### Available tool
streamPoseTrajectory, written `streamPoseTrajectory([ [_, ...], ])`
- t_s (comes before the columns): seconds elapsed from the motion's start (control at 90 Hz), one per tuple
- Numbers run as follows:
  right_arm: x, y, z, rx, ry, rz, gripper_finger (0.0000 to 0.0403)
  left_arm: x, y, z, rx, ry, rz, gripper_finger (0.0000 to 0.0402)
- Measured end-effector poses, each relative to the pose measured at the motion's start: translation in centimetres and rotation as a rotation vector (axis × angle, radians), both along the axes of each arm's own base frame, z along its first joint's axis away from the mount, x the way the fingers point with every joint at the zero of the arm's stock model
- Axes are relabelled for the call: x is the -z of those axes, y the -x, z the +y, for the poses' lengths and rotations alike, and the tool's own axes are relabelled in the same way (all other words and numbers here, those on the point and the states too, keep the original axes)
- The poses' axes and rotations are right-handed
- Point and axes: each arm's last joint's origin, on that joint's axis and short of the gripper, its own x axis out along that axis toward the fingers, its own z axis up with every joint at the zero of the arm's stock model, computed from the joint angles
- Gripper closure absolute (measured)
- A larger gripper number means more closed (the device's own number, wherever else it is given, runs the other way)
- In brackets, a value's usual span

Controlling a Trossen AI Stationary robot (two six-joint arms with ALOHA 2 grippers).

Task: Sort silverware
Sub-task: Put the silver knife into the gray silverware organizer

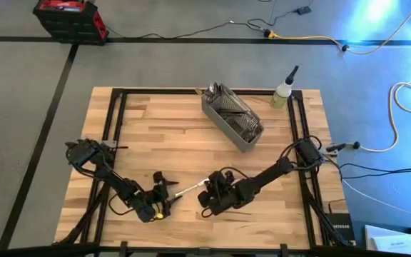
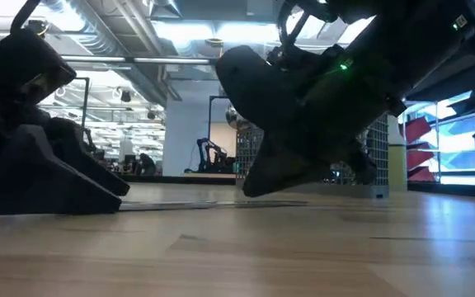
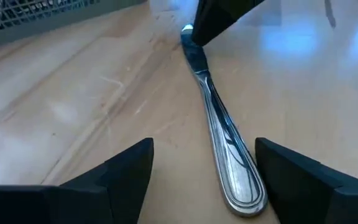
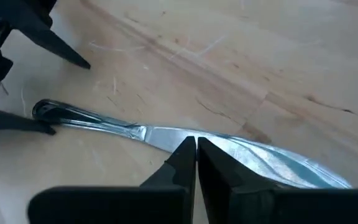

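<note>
Pincer, right [image 4: 196,149]: fingers together, empty, just over blade end of one knife-like silverware piece [image 3: 219,124], which lies flat on table [image 1: 191,143] near front edge, midway. Long axis runs between both arms. Pincer, left [image 3: 201,180]: fingers apart, straddling handle end, not yet closed. Remaining silverware in mesh basket [image 1: 232,118], toward rear edge, well apart.

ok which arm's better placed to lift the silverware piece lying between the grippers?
Probably left: the right gripper is shut empty, just over the silverware piece at its wide end. The left gripper is open, straddling the handle.
</note>
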Motion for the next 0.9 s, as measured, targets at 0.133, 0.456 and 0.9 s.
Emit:
streamPoseTrajectory([
  [0.133,0.0,0.0,0.0,-0.011,0.010,0.005,0.0403,-0.1,0.0,0.0,0.001,-0.022,0.000,0.0147],
  [0.456,0.0,0.1,0.3,-0.038,0.019,0.015,0.0403,-1.0,2.2,1.9,0.073,0.052,-0.021,0.0165],
  [0.9,-0.2,-0.1,0.3,-0.041,0.023,-0.006,0.0403,-2.1,2.4,2.7,0.320,0.046,-0.091,0.0165],
])
